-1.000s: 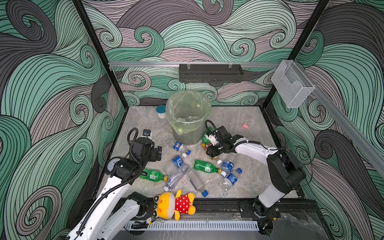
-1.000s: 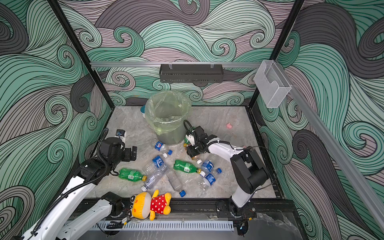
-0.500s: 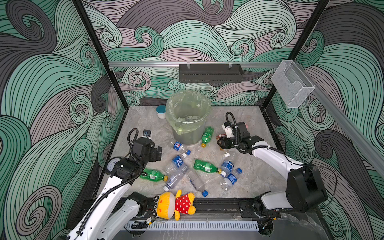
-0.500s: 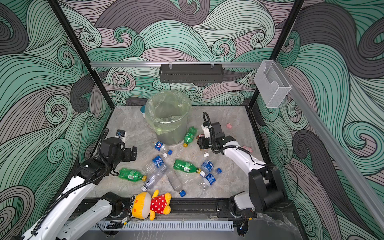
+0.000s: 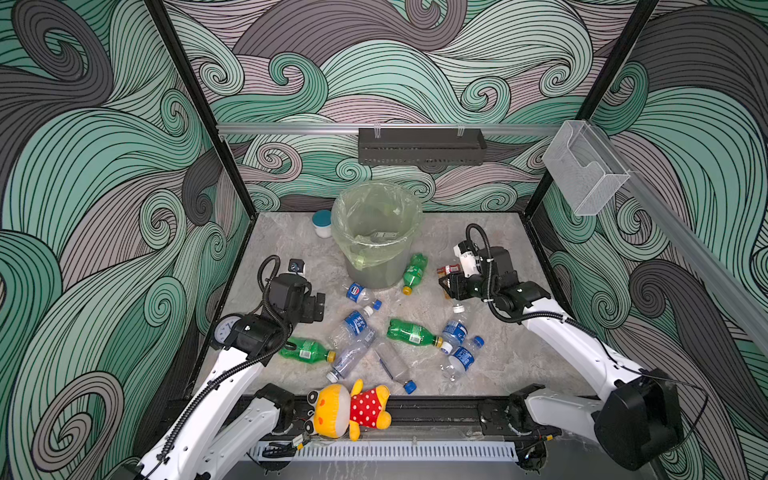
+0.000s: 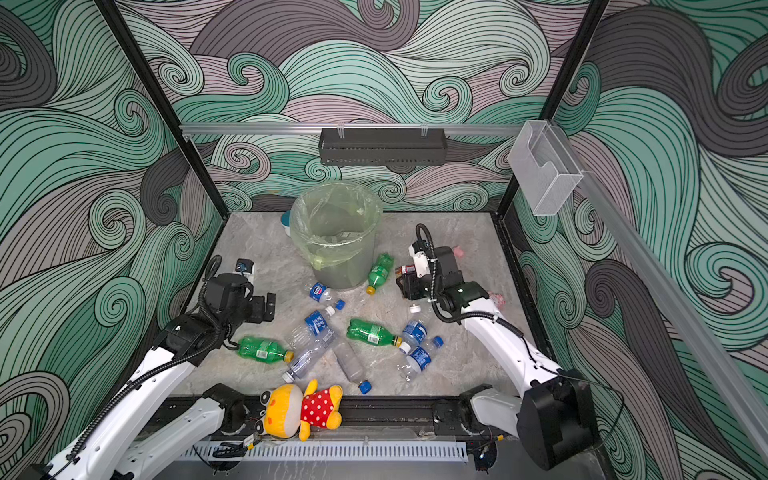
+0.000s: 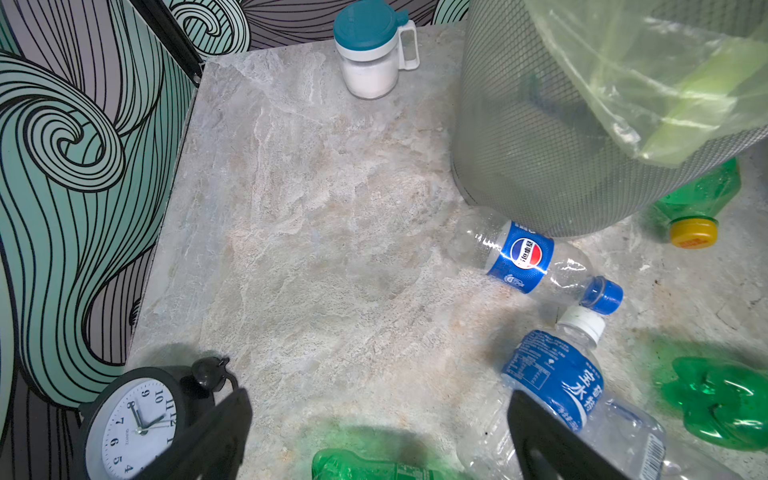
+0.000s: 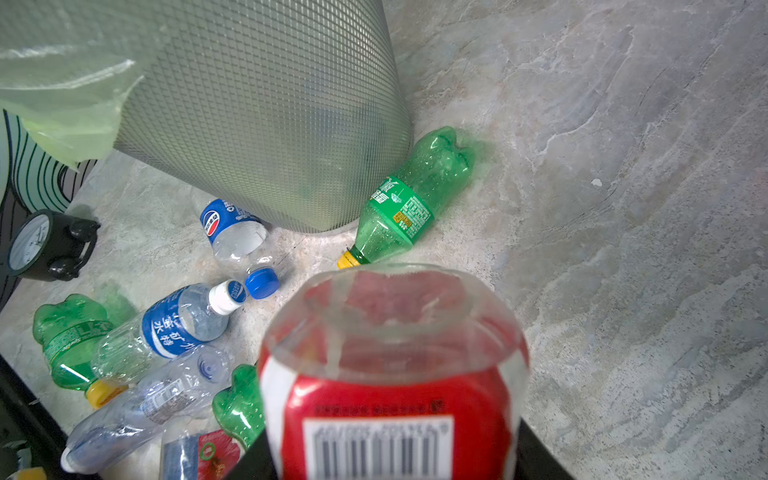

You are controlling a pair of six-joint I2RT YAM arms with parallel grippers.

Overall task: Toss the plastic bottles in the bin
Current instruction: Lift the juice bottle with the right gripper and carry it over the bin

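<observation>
The bin (image 5: 374, 274) stands at the far middle of the table (image 5: 286, 245). Its bag-lined mouth is open, and what lies inside is hard to tell. Just right of the bin, not yet over its mouth, the right gripper (image 5: 448, 286) has its fingers clamped on a red-labelled bottle (image 8: 390, 374). At the near left the left gripper (image 7: 382, 436) hangs empty, fingers wide apart. About nine other bottles lie on the table. A green bottle (image 5: 414, 272) touches the bin's right side, a blue-labelled bottle (image 5: 357, 293) lies at its near foot, and the rest are scattered across the near middle. By my judgement most of the work is left.
</observation>
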